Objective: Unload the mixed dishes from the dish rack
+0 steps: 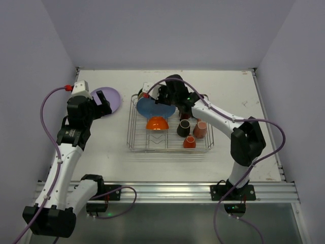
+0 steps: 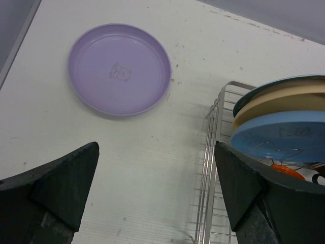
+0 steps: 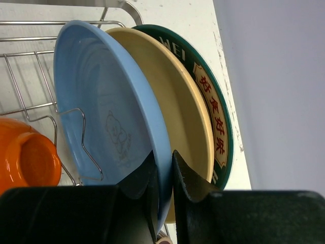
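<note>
Tabletop (image 1: 244,101) lies pale and wide under both arms, with bare space to the left of the dish rack (image 1: 133,133), which sits near the middle. The lavender plate (image 2: 119,68) already lies flat on the table, well left of the rack, so a good set-down spot for the next plate would be near it but not overlapping it.

Three plates stand on edge at the far end of the rack. The blue plate (image 3: 101,101) is in front, the yellow plate (image 3: 177,101) is just behind it, and the dark-rimmed plate (image 3: 213,107) is at the back. The orange bowl (image 1: 157,123) lies just in front of the blue plate. The black mug (image 1: 183,128), pink mug (image 1: 200,129) and orange mug (image 1: 190,142) stand on the right side of the rack.

The right gripper (image 3: 163,168) is clenched on the blue plate's rim, one finger on each face. The step in hand looks like lifting that plate out. A wire divider (image 3: 81,142) crosses the plate's front face, so the lift should probably go straight up along the plate's own plane until it clears the wire. Tilting it back would rub the yellow plate; swinging it forward would risk knocking the bowl.

The left gripper (image 2: 156,147) hangs released, its jaws wide apart, over bare table between the lavender plate and the rack's left wall.
</note>
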Motion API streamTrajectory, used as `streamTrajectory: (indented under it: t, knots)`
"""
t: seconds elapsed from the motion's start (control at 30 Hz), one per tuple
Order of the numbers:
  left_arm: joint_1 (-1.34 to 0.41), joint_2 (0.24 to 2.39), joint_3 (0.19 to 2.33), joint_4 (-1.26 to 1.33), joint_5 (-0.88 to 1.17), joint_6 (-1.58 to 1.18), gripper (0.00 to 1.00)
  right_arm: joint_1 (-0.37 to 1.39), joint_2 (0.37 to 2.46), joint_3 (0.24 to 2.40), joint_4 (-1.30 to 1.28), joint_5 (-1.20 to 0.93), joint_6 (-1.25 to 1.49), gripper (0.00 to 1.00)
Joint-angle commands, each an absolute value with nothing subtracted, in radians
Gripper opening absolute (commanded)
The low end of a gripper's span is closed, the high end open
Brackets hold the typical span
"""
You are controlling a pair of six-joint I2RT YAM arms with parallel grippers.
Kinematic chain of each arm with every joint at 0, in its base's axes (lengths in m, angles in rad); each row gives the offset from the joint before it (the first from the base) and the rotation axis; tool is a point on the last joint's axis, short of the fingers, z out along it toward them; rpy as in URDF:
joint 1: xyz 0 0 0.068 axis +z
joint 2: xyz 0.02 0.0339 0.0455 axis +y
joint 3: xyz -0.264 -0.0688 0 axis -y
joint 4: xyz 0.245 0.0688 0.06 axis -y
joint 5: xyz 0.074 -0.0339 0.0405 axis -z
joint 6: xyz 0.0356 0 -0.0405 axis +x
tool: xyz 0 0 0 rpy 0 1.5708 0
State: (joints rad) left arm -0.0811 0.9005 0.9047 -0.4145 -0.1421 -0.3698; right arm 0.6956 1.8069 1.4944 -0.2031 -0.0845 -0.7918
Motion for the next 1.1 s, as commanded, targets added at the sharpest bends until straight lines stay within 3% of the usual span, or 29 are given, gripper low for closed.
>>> streamTrajectory:
  t: [0.0, 0.67, 0.77, 0.9, 1.07]
  knots:
    - [-0.089, 0.882, 0.907, -0.399, -0.172, -0.344, 1.00, 0.710, 1.733, 1.465, -0.123, -0.141, -0.825, 0.00]
    - [-0.087, 0.844, 0.942, -0.426, -0.164, -0.409, 1.00, 0.729, 1.525, 1.407, -0.067, -0.155, -0.805, 0.00]
    - [-0.089, 0.841, 0.969, -0.417, -0.036, -0.459, 1.00, 0.729, 1.458, 1.384, -0.037, -0.161, -0.773, 0.00]
    - [-0.089, 0.851, 0.979, -0.264, 0.296, -0.514, 1.00, 0.729, 1.376, 1.391, -0.009, -0.123, -0.605, 0.00]
    - [-0.087, 0.868, 0.884, 0.090, 0.555, -0.688, 1.00, 0.687, 1.338, 1.468, -0.067, 0.210, -0.242, 0.00]
